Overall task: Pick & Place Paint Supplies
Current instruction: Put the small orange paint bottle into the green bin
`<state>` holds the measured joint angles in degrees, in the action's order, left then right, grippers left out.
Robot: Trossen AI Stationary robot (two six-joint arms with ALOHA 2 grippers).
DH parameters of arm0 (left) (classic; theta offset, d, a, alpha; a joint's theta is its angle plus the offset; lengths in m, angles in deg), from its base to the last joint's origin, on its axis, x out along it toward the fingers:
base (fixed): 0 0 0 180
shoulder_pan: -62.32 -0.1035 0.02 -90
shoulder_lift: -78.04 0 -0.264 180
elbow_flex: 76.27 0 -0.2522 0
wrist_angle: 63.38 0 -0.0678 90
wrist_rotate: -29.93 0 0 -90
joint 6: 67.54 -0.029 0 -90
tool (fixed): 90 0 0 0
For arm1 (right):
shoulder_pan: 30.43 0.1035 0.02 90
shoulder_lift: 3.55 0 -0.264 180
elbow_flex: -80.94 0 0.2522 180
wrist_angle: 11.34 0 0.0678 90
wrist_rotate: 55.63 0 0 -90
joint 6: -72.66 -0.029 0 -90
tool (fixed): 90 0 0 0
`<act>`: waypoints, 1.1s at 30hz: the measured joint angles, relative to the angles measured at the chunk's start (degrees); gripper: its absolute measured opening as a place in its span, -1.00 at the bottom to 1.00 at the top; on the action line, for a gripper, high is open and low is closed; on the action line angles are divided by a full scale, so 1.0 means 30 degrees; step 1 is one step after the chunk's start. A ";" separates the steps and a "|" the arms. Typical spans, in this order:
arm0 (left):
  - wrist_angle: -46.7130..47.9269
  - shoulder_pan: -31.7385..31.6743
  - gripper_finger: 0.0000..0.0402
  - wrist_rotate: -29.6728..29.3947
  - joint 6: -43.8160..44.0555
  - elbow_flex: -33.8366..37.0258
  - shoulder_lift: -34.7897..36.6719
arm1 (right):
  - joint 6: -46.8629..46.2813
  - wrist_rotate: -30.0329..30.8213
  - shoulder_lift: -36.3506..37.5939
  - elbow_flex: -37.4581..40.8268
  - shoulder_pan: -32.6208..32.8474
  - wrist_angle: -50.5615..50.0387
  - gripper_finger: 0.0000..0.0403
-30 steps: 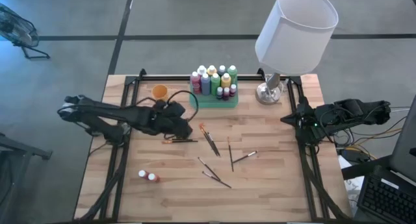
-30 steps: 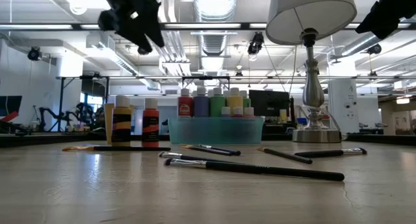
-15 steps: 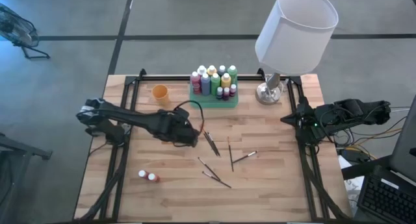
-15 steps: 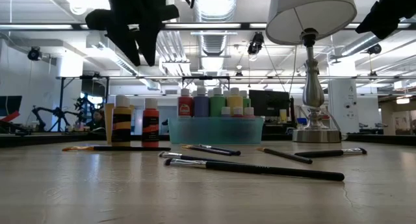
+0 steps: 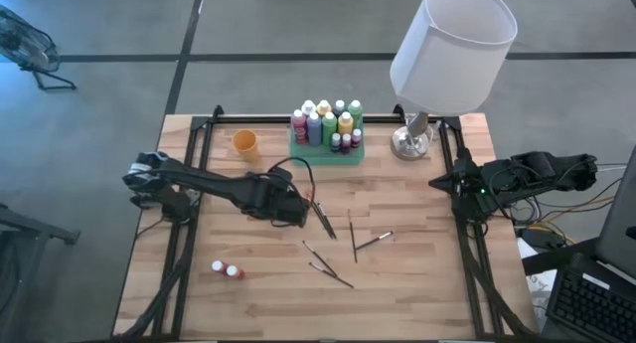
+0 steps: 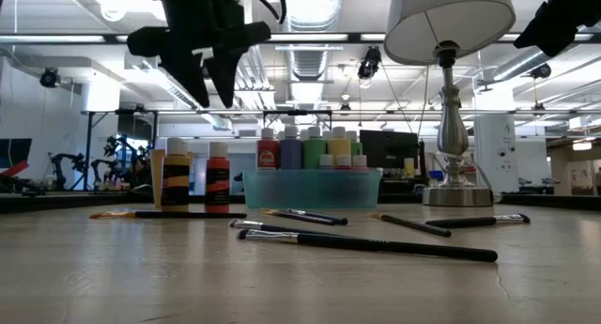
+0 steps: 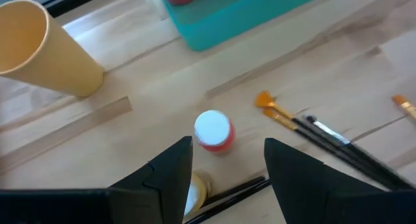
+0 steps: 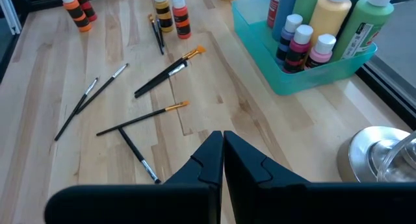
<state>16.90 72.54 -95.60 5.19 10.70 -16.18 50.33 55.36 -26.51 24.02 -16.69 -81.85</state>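
Observation:
Two upright paint bottles stand on the wood table left of centre: a red one (image 7: 213, 131) (image 6: 218, 178) and a yellow one (image 7: 197, 187) (image 6: 175, 178). My left gripper (image 7: 227, 143) (image 6: 212, 91) hangs open above them, pointing steeply down, with the red bottle's white cap below the gap; in the high view it (image 5: 301, 216) hides both. Several dark-handled paintbrushes (image 5: 353, 236) lie loose at mid-table, two (image 6: 169, 214) beside the two bottles. More bottles stand in the green tray (image 5: 328, 152) at the back. My right gripper (image 8: 223, 134) waits shut at the right edge.
An orange cup (image 5: 244, 141) stands at the back left, near the tray. A lamp (image 5: 415, 136) with a wide white shade stands at the back right. Two more small bottles (image 5: 227, 270) stand near the front left corner.
My left gripper has come down a little, rolling its wrist as it went. It now hangs over the two bottles and the two brushes beside them, hiding them in the high view.

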 joint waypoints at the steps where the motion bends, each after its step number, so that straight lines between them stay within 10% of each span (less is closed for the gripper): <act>1: -0.0031 -0.0014 -0.02 0.0007 0.0035 0.0042 -0.0074 | 0.0000 0.0007 -0.0002 0.0000 -0.0007 0.0006 -0.96; 33: -0.3613 -0.1457 -0.02 0.0794 0.0823 0.3118 -0.0101 | 0.0000 0.0003 0.0000 0.0000 -0.0005 0.0003 -0.96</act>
<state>6.06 68.17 -93.21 7.66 20.05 -16.48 50.33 55.37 -26.51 24.02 -16.71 -81.84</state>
